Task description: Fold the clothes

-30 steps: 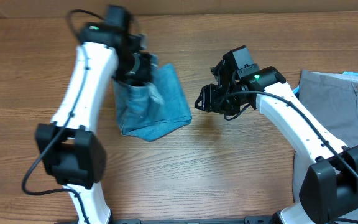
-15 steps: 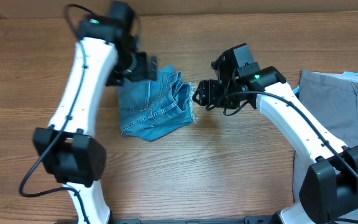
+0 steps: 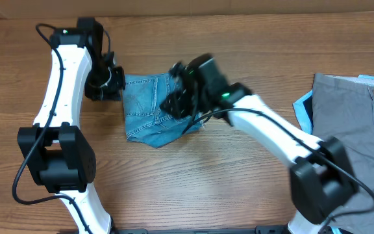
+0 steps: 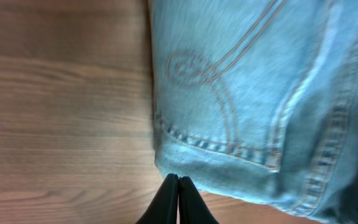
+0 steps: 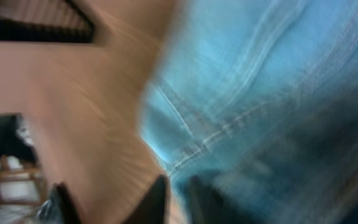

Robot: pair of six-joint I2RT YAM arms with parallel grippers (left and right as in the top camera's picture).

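Left gripper (image 4: 178, 180): fingers pressed together with nothing between them, tips well above the folded edge of the jeans (image 4: 241, 93). The jeans lie as a compact, rumpled block of light-blue washed denim mid-table on the wood-grain table (image 4: 61, 93). A back pocket (image 4: 216, 106) shows curled tan stitching. Right gripper (image 5: 178, 190): over the denim, but the view is blurred and its grip cannot be told. Plain grey trousers (image 3: 356, 104) lie flat at the right edge, with a bright blue garment (image 3: 302, 106) showing at their border.
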